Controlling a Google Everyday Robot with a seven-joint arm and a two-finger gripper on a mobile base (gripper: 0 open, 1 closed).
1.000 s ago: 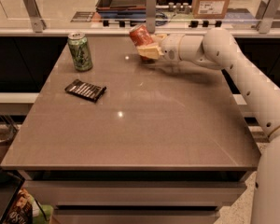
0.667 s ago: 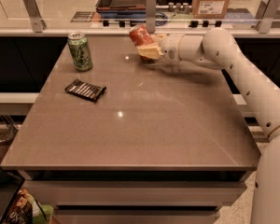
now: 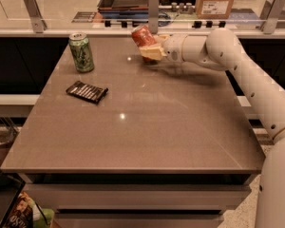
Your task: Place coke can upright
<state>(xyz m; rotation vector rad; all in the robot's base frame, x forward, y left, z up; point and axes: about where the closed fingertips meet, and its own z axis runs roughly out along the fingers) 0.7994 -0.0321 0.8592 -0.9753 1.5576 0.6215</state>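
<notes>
camera view: the gripper [image 3: 151, 52] hangs over the table's [image 3: 147, 141] far edge, jaws closed around the coke can [image 3: 143, 35], which is tilted (not yet standing). the grasp looks done; setting it upright is left. a green can [image 3: 81, 52] stands well apart.
</notes>
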